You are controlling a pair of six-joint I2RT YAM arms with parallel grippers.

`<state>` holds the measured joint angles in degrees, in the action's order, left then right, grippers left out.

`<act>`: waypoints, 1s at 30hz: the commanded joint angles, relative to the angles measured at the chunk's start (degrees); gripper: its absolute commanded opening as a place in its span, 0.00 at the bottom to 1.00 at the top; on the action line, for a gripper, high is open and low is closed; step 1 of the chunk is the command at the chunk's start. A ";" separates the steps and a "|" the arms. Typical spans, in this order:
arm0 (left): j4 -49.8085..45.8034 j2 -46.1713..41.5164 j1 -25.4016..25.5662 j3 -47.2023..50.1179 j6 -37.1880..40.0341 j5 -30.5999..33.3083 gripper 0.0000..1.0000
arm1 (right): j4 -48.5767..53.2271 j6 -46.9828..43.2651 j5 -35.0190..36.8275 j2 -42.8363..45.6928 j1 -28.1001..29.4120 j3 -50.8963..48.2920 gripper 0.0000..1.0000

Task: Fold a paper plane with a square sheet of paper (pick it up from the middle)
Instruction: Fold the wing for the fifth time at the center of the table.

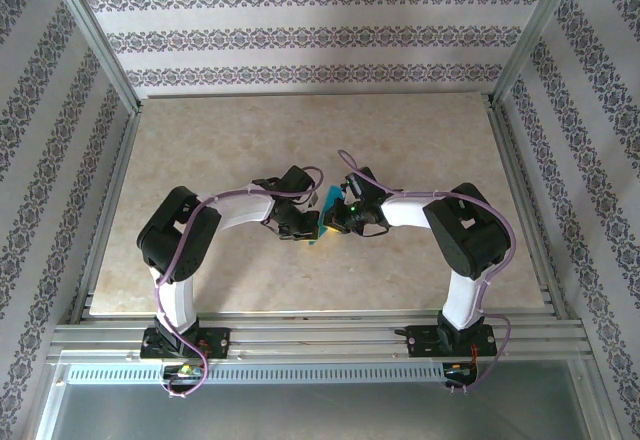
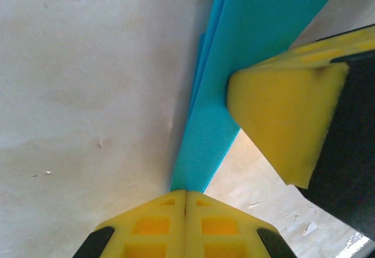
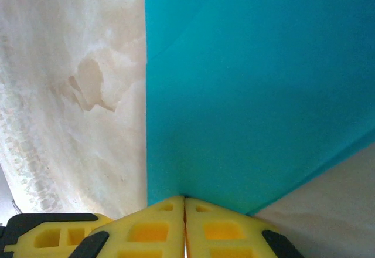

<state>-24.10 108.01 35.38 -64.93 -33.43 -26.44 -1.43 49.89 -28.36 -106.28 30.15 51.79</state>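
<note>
Left pincer (image 2: 186, 194) clamped shut on the folded teal paper (image 1: 326, 200) — right pincer (image 3: 185, 198) still slightly open at it. Paper sits between the two pincers, near the middle of the tabletop (image 1: 200, 140).

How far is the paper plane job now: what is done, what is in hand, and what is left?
Done: the paper lies on the table and shows folded layers in the left wrist view. In hand: the left gripper is shut on it, the right gripper is still slightly open. Left: no finished dart shape is visible yet, so more folds probably remain.
</note>
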 commanded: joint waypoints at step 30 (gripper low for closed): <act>3.96 -11.07 0.06 6.66 -5.94 -0.27 0.04 | 6.71 1.92 7.47 -4.98 -1.06 -1.43 0.08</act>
<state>-24.14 95.77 36.32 -56.77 -38.00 -24.64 -1.54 51.29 -29.93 -106.78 30.13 52.03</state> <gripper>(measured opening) 0.056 0.084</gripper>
